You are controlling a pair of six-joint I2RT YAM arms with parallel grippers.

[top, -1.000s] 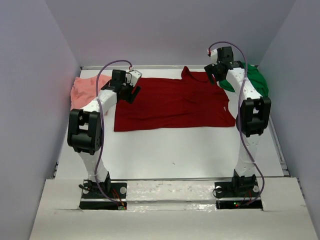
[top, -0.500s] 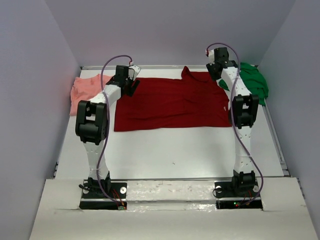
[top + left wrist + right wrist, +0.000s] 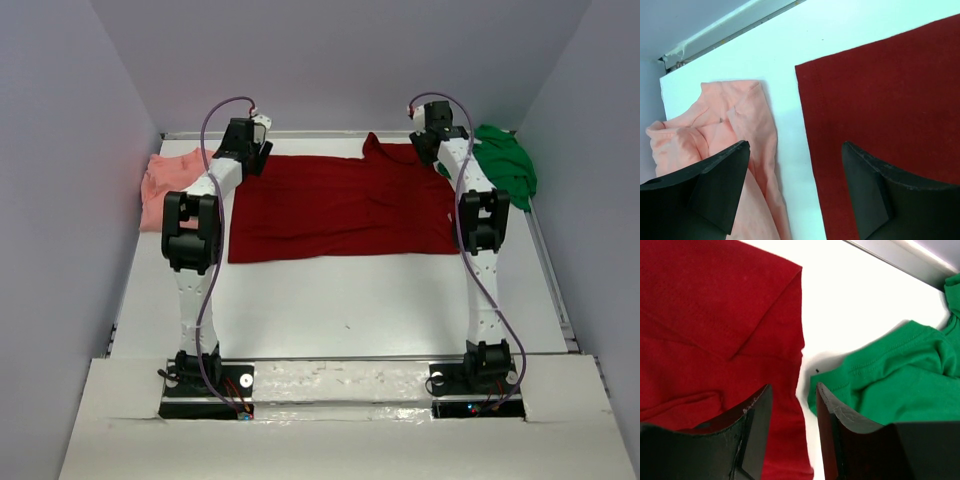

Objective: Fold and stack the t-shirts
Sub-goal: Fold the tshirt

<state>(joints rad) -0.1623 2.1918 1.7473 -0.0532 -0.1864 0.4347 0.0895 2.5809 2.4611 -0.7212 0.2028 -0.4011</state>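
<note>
— How do the shirts lie?
— The dark red shirt [image 3: 345, 205] is spread flat toward 12 o'clock. The salmon-pink shirt [image 3: 165, 185] is crumpled at 10, and the green shirt [image 3: 505, 165] is bunched at 2.
— Grippers?
— The left gripper [image 3: 795, 150] gapes wide and holds nothing. The right gripper [image 3: 793, 389] is narrowed astride the dark red shirt's edge; I can't tell whether it grips.

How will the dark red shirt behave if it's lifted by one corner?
The dark red shirt lies thin and flat on the table, so it will probably droop and fold, not hold shape. Its size suggests trailing cloth would drag. The matte weave in the right wrist view looks easy to pinch, unlikely to slip.
</note>
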